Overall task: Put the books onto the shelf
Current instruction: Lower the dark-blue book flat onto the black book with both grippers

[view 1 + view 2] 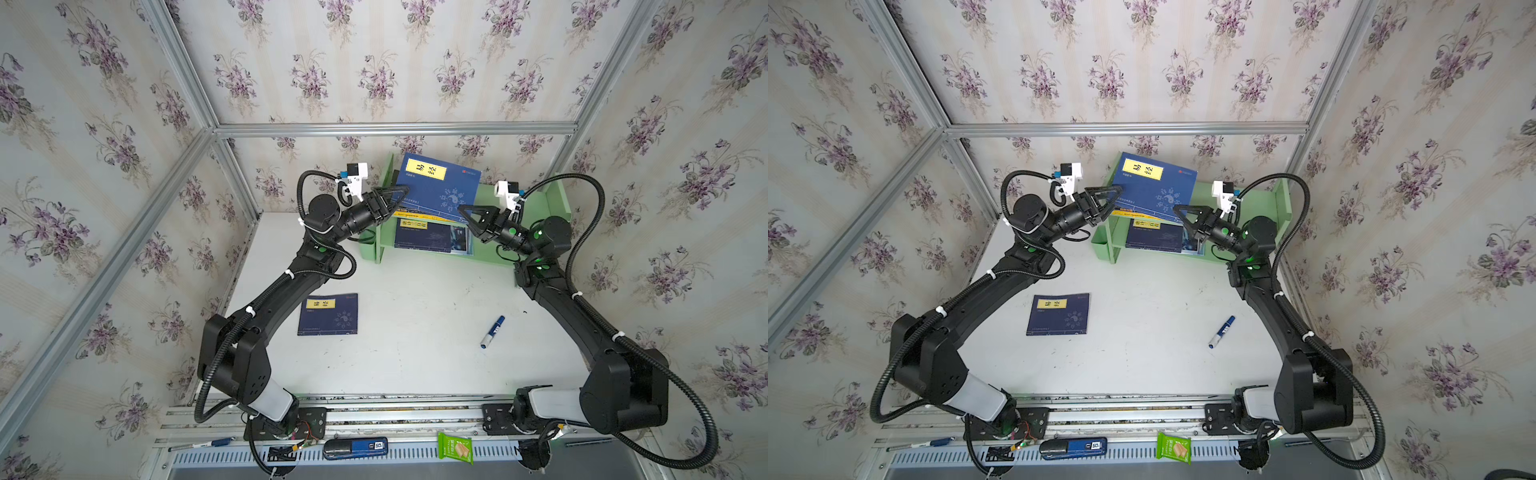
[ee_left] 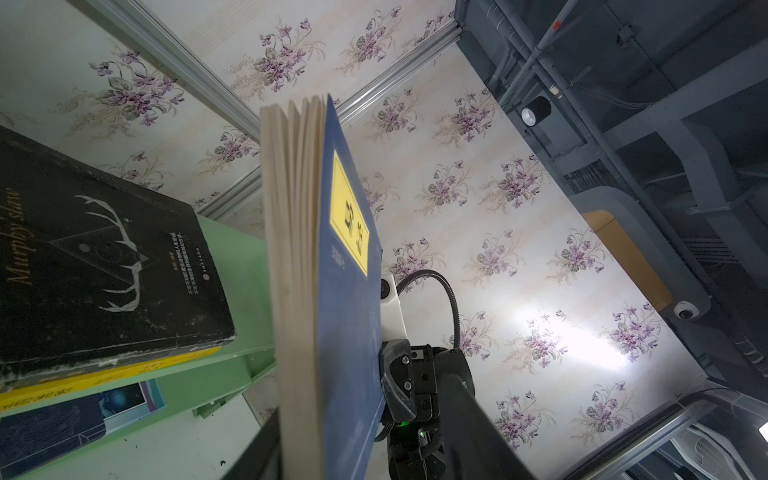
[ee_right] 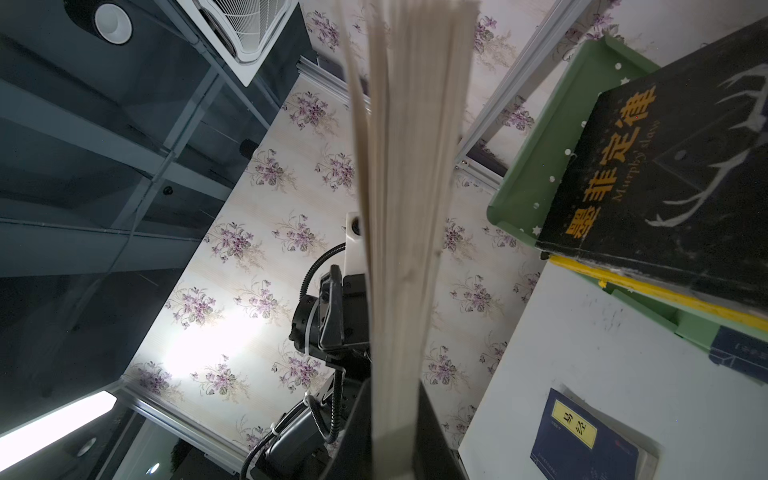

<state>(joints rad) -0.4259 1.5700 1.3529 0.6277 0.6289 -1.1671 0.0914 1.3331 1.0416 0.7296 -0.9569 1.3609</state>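
Well, the right gripper (image 1: pixel 464 216) is clamped on the lower corner of a raised navy book (image 1: pixel 438 187), while the left gripper (image 1: pixel 404 190) sits with jaws parted around the opposite edge. Just below both, the shelf (image 1: pixel 557 199) holds a black book (image 2: pixel 104 257) stacked on a yellow book (image 2: pixel 124 372) on its upper tier. Underneath, a second navy book (image 1: pixel 422 237) lies on a magazine (image 1: pixel 459 241). A third navy book (image 1: pixel 328 313) lies on the table (image 1: pixel 415 353), well in front of the left gripper.

Six books, one green shelf (image 1: pixel 559 198), one marker pen (image 1: pixel 492 331).
On the shelf: black book (image 2: pixel 104 257), yellow book (image 1: pixel 415 215), shelved navy book (image 1: pixel 422 237), magazine (image 1: pixel 459 240). Above the shelf: raised navy book (image 1: pixel 440 187). Before the shelf, on the counter (image 1: pixel 415 353): loose navy book (image 1: pixel 328 314).
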